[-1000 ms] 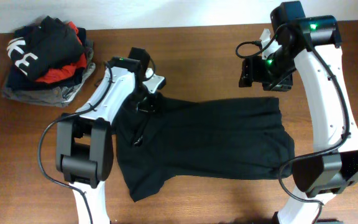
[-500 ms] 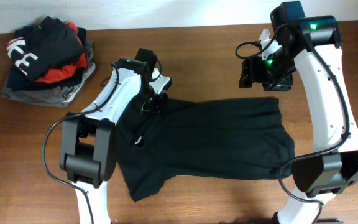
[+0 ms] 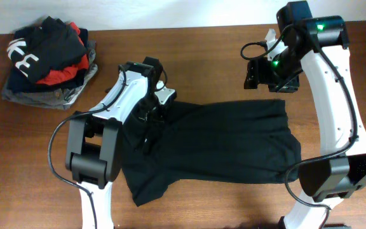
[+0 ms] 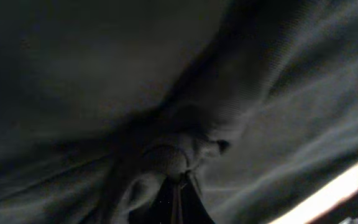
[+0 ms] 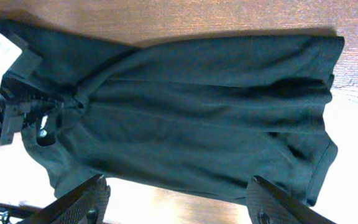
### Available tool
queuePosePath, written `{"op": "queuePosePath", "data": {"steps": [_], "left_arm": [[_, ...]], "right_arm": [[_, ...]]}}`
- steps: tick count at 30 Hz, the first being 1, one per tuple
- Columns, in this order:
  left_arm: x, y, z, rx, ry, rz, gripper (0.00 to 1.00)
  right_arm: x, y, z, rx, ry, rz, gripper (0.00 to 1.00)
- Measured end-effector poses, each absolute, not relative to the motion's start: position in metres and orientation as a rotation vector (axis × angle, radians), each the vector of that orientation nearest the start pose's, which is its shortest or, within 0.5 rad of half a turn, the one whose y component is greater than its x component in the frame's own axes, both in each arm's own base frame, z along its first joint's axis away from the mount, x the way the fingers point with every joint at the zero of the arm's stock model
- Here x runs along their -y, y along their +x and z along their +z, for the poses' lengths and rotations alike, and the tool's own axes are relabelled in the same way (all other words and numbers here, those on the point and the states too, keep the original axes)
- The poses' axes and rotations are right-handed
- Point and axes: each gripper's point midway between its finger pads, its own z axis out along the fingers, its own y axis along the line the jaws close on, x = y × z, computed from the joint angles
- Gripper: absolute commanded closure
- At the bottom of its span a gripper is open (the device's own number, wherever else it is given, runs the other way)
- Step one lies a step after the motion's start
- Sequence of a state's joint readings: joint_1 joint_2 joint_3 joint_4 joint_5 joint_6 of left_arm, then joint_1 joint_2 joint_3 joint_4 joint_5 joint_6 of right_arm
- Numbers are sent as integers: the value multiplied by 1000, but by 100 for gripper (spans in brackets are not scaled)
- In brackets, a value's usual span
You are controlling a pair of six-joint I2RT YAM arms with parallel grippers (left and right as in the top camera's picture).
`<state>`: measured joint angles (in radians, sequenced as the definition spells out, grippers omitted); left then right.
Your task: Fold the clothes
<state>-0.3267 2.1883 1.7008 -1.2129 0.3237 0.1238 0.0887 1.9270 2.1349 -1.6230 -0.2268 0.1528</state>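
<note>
**Left claw pinched shut on the black top; right claw wide and empty**

The black top (image 3: 221,143) lies spread across the middle of the wooden table (image 3: 189,57). Its length runs left to right, and one part reaches toward the near left.

Well apart, at the far left corner, sits a pile of garments (image 3: 46,60) in red, navy and grey, with a black piece bearing white letters on top. The left arm stretches over the top's left portion and hides some of it from overhead.

The left gripper (image 3: 150,109) has its jaws fully closed on a small bunch of cloth within the top's left part, in from its edges. In the left wrist view the fabric puckers into tight folds at the fingertips (image 4: 176,202).

The right gripper (image 3: 262,75) hangs above bare wood just beyond the top's far right corner. Its fingers (image 5: 82,199) are spread wide, and it holds nothing.

The top is dark, soft and mostly flat. Long creases run rightward from the pinched spot.
</note>
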Motion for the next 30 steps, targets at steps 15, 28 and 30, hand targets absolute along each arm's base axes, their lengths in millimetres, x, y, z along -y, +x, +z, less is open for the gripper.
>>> {"op": "queuePosePath", "data": {"steps": [15,28,30], "left_arm": [[223,304,41,-3226,908,-579,80],[180,345,85,-3179,708,-242,1],[167,348,87,-3204,616,-200,0]], "right_arm": [[-69,374,232,-2987,87,367,25],[-33,366,230,-3019,252,351,25],[-32,362,230,-3037,261,351,26]]}}
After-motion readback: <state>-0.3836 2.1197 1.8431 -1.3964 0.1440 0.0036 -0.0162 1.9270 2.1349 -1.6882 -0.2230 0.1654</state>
